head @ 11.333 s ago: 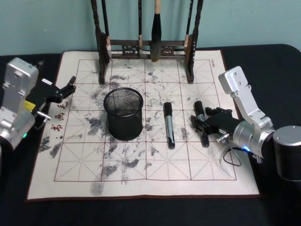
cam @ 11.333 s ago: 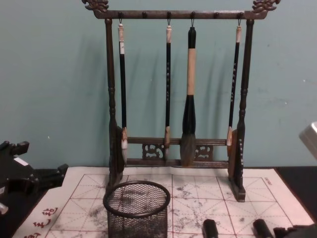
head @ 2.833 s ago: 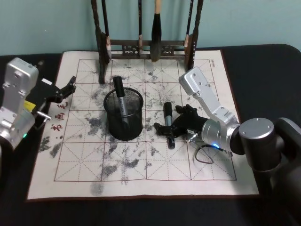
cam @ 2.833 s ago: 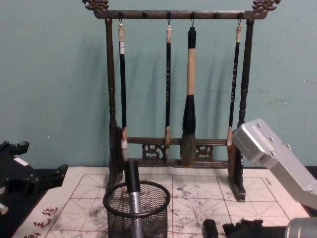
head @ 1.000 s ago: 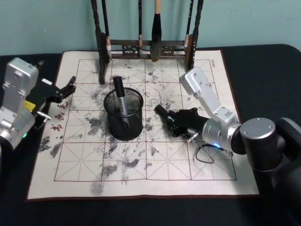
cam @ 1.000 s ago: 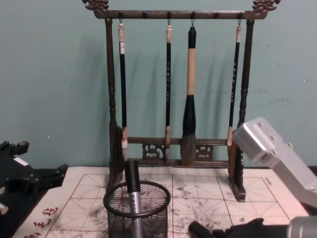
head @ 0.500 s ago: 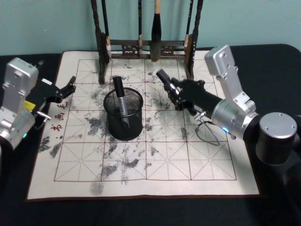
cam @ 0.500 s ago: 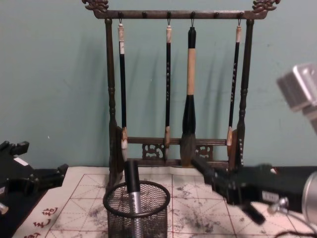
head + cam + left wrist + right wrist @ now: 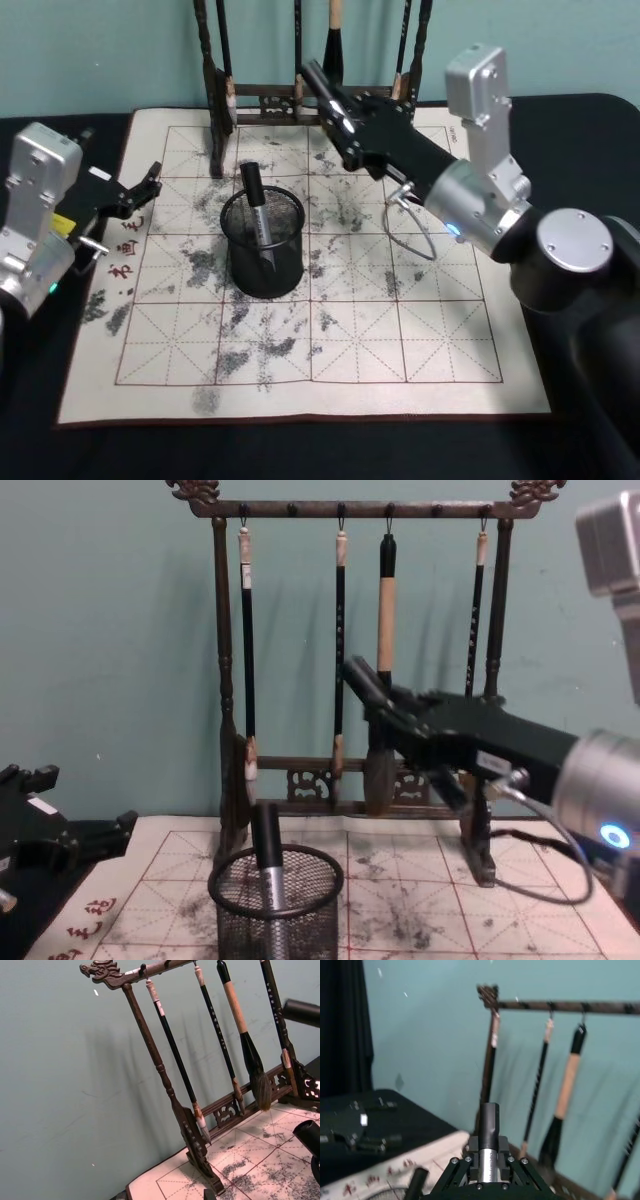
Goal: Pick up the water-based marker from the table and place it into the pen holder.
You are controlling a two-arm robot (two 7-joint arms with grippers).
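Observation:
My right gripper [image 9: 350,128] is shut on a black and silver water-based marker [image 9: 322,92] and holds it high above the mat, behind and to the right of the pen holder [image 9: 263,245]. The marker [image 9: 364,687] slants up and to the left in front of the brush rack. In the right wrist view the marker [image 9: 489,1146] sticks straight out between the fingers. The black mesh pen holder [image 9: 278,908] stands on the white gridded mat [image 9: 330,345] with another marker [image 9: 254,208] leaning inside it. My left gripper [image 9: 140,190] rests open at the mat's left edge.
The tall dark wooden brush rack [image 9: 350,510] with several hanging brushes stands at the back of the mat, just behind the raised marker. The dark table [image 9: 300,452] surrounds the mat. The mat's ink-stained front and right squares are bare.
My right gripper took the second marker off the mat, then lifted it up and back to the left, toward the rack. The left arm has not moved.

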